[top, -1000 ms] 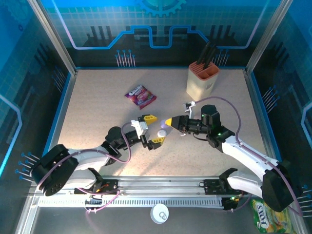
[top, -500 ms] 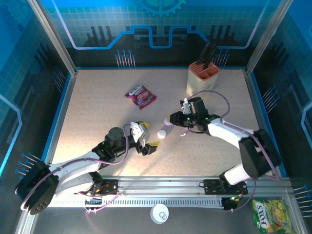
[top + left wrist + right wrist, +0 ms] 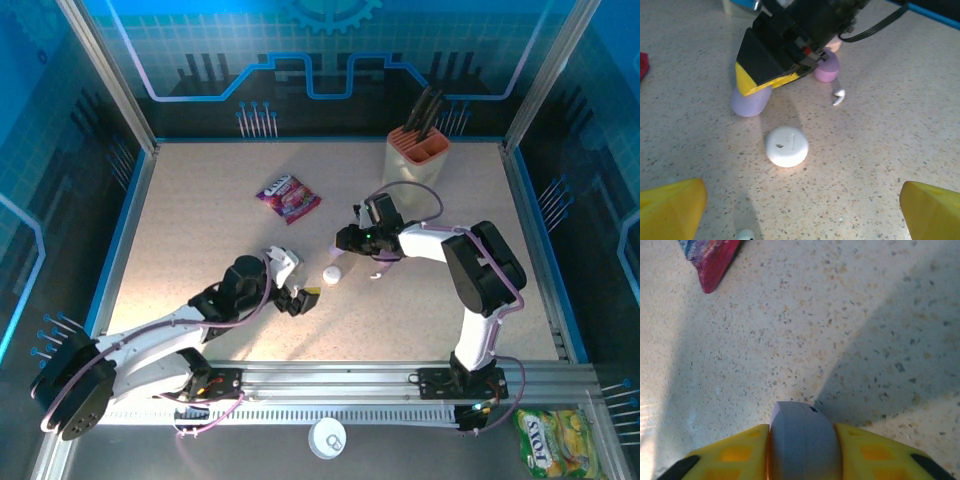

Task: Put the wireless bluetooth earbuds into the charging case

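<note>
1. My left gripper: fingers spread wide, holding nothing, near the white case.
2. My right gripper: fingers pinch the lilac case by its sides.
3. One white earbud lies loose on the table, at 1 o'clock from the white case in my left wrist view.
4. I judge it featherlight, rigid, smooth and prone to skitter. I would nip it across the bulb, not the stem.

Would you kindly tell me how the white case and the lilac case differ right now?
The white case lies flat and free on the table; the lilac case sits between the right claw's fingers. The white case looks low and disc-like; the lilac case looks taller. The white case is plain white; the lilac case is pale purple. Both are small, smooth and rounded.
</note>
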Robot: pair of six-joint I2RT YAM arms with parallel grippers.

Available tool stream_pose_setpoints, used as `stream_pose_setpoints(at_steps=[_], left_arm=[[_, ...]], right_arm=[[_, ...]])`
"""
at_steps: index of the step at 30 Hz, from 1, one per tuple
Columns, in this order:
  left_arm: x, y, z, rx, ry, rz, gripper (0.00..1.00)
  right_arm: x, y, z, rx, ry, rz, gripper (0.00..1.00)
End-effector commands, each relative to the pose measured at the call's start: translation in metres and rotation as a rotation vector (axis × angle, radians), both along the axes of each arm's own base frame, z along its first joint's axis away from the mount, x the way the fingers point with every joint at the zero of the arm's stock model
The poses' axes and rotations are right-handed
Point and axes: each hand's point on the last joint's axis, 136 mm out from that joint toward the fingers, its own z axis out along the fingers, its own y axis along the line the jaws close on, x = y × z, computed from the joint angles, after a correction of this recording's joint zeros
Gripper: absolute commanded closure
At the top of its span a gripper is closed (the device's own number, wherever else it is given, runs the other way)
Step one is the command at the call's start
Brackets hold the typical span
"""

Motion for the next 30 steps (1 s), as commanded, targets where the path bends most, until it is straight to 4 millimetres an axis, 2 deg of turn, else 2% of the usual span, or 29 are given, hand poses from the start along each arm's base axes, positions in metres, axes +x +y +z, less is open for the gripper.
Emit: stream_pose_setpoints(at_steps=[1,4,9,14,20,23,27,30], left_arm=[[0.006,0.005,-0.006,0.044,0.086,0.063,0.01],[0.006,0.0,-0.008,0.088,0.128,0.038,0.01],[0.018,0.004,-0.017,0.203,0.227,0.098,0.01],[0.026,0.0,-0.029,0.326,0.34,0.136,0.01],[0.025,-0.024,-0.048,0.531,0.444,0.041,0.01],[0.024,-0.027,-0.065,0.676,0.527,0.009,0.01],[0.025,-0.033,-0.079,0.83,0.593,-0.037,0.01],[0.03,-0.038,-0.084,0.893,0.598,-0.066,0.01]], right_arm=[[0.007,-0.002,0.006,-0.048,-0.035,0.007,0.53],[0.008,-0.013,0.02,-0.084,-0.073,0.002,0.37],[-0.005,-0.04,0.045,-0.124,-0.152,-0.022,0.28],[-0.033,-0.076,0.062,-0.173,-0.209,-0.066,0.26],[-0.07,-0.123,0.079,-0.218,-0.259,-0.158,0.26],[-0.087,-0.144,0.081,-0.247,-0.264,-0.194,0.27],[-0.103,-0.163,0.082,-0.256,-0.271,-0.231,0.27],[-0.11,-0.169,0.082,-0.249,-0.276,-0.247,0.27]])
